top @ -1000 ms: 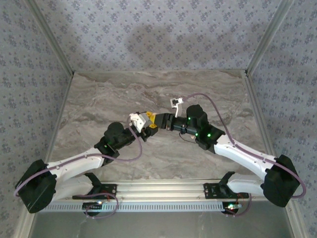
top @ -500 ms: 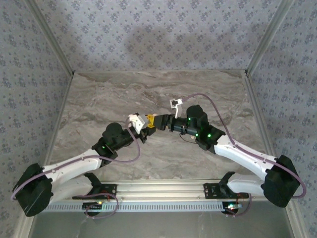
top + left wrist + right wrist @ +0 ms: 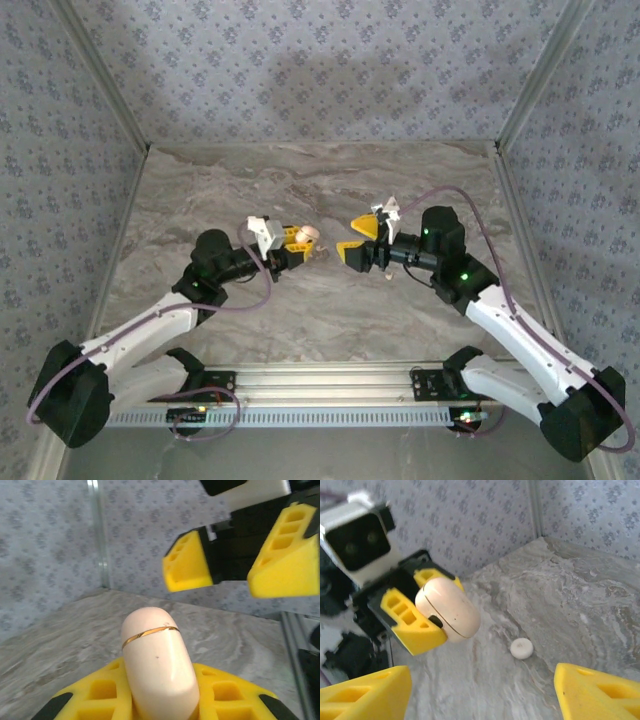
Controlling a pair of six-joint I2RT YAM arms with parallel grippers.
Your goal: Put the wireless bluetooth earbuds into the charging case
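two claws face to face: left claw point(image 3: 298, 240) pinching case point(image 3: 157, 665) (closed up), right claw point(image 3: 357, 238) spread, near it.

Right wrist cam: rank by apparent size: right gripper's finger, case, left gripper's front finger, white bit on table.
Largest: right finger, as it's nearest the lens.
Then case and left finger: about alike, not ranking them.
Smallest: white bit.

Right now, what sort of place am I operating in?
Probably a purpose-built robot test cell: a marble-look tabletop boxed in by patterned wall panels on aluminium posts, with the left arm and right arm bolted to a rail.
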